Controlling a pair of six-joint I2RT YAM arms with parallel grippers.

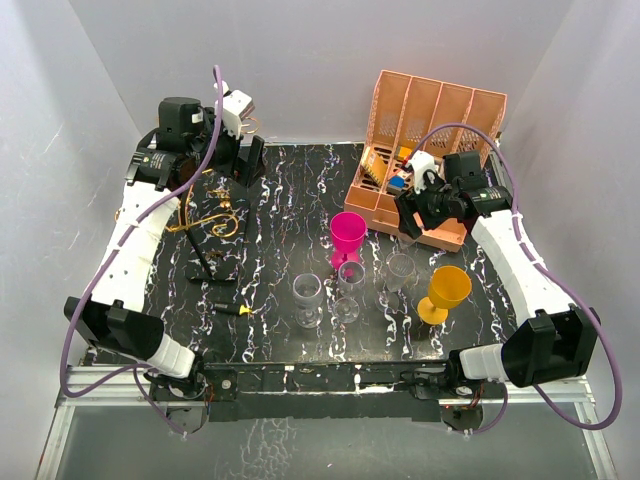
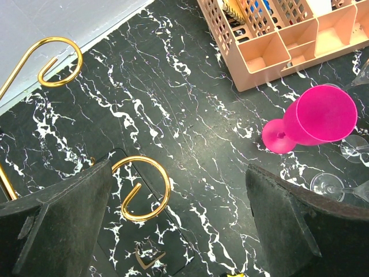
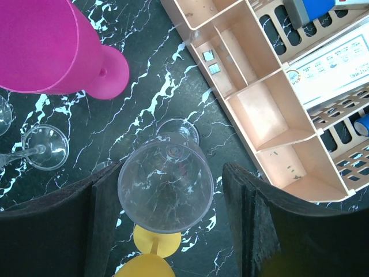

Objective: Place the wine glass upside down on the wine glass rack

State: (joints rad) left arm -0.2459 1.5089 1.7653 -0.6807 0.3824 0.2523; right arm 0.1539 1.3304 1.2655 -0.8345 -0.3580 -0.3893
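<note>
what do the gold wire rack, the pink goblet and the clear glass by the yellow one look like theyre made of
Thin gold-coloured wire rack with scroll arms: likely metal, polished; bright glints run along the curls. Opaque magenta goblet: probably plastic, satin; solid colour, soft sheen. Clear stemmed wine glass: glass or clear plastic, unclear; the black marbled tabletop shows through its bowl.

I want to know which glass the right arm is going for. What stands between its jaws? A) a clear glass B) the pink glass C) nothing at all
A: a clear wine glass stands between the right gripper's open jaws, while the pink glass is off to one side.
</note>
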